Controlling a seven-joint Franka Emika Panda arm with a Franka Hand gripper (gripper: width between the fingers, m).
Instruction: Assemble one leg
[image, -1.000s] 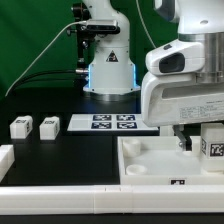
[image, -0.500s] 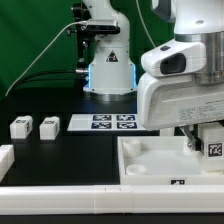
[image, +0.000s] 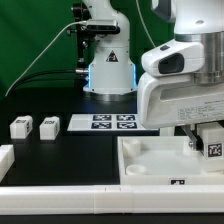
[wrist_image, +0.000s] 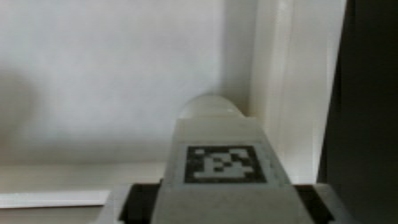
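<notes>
My gripper (image: 207, 138) is shut on a leg (image: 213, 146), a small white post with a black-and-white tag, and holds it upright over the near right corner of the large white recessed panel (image: 150, 160). In the wrist view the leg (wrist_image: 222, 150) runs out from between the dark fingers (wrist_image: 146, 203) toward the panel's corner (wrist_image: 267, 60), tag facing the camera. Whether its tip touches the panel is hidden. Two more legs (image: 19, 127) (image: 47, 126) lie on the black table at the exterior view's left.
The marker board (image: 105, 122) lies flat behind the panel, in front of the arm's base (image: 108, 70). A white part (image: 5, 158) shows at the left edge. A white rail (image: 70, 200) runs along the front.
The gripper and the held leg have shifted very slightly to the exterior view's left. Nothing else has moved.
</notes>
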